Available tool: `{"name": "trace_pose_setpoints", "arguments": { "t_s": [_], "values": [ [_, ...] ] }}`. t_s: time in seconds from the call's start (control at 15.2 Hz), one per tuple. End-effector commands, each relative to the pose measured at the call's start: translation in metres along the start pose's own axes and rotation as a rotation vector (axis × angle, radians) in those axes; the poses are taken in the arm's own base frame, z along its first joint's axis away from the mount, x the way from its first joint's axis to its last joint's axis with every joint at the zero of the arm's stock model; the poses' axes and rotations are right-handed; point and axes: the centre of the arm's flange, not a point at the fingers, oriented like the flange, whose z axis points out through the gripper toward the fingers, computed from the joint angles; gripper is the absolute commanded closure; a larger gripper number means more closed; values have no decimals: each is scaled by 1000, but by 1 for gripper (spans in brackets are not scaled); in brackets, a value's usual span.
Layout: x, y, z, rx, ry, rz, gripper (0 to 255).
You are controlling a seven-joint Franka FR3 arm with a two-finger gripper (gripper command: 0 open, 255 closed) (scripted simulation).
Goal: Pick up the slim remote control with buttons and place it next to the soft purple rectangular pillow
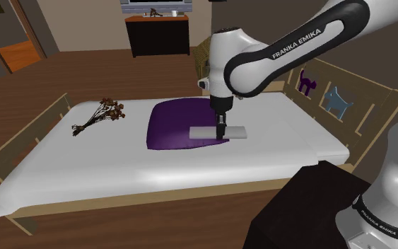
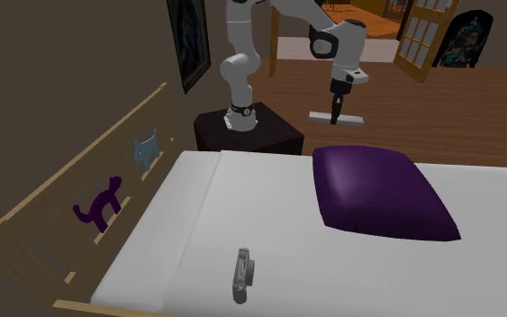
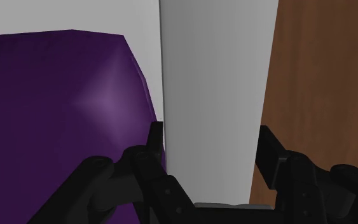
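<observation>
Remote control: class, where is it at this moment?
The remote control hangs clasped in the gripper, in the air at the purple pillow's right edge in the shoulder view.

Reads as soft cloth on the purple pillow (image 2: pixel 377 189), faint satin sheen on top. Looks plain grey, matt and smooth on the remote control (image 3: pixel 212 83). Shows smooth matt white cloth on the bed sheet (image 1: pixel 119 155), pale dull wood on the bed frame (image 1: pixel 24 132), brown boards on the floor (image 1: pixel 84 78). Gleams glossy white on the arm (image 1: pixel 296 42), matt black on the jaws. At the pillow's 9 o'clock in the shoulder view, dry rough brown sprigs (image 1: pixel 100 117).
</observation>
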Motion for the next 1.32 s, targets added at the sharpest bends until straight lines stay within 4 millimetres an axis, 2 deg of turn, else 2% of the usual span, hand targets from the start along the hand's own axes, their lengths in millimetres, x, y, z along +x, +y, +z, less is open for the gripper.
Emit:
{"name": "trace_pose_setpoints", "arguments": {
  "t_s": [0.0,1.25],
  "values": [
    [1,1,10,0,1,0,255],
    [1,-1,111,0,1,0,255]
  ]
}}
